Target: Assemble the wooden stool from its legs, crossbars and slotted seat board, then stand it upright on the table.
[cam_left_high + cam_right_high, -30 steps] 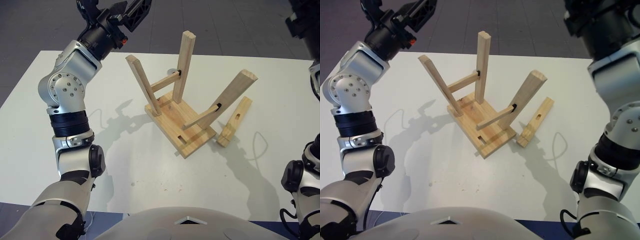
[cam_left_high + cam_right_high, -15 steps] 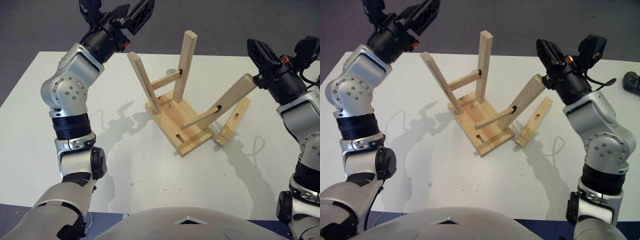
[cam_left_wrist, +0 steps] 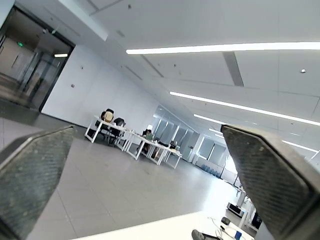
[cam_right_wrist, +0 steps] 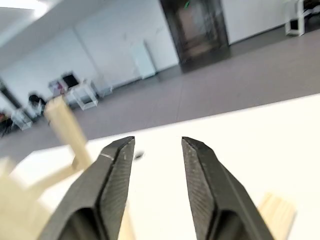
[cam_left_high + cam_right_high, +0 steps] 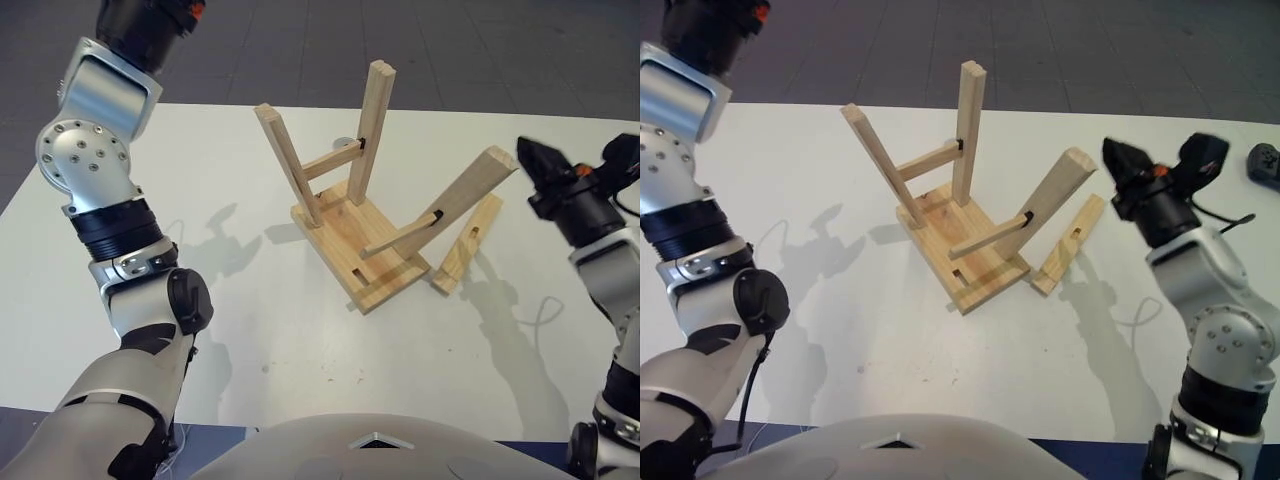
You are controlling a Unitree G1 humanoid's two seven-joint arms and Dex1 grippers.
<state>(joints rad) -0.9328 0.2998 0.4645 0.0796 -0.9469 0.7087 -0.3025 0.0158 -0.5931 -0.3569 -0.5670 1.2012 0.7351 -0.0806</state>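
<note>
Centre frame: three legs [image 5: 372, 130] and two crossbars [image 5: 330, 162] rise from one seat board [image 5: 360, 255] (a fourth leg [image 5: 468, 243] lies right). The left pincer [image 3: 150, 131] and right pincer [image 4: 157, 145] gape empty.

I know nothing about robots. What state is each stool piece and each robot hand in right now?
seat board: flat on the table, underside up.
tall leg: standing upright in the board.
slanted leg: standing in the board, tilted.
crossbar: joining those two legs.
leaning leg: tilted steeply, a second crossbar stuck in it.
loose leg: lying on the table, unfitted.
left hand: open, empty, raised.
right hand: open, empty.
</note>
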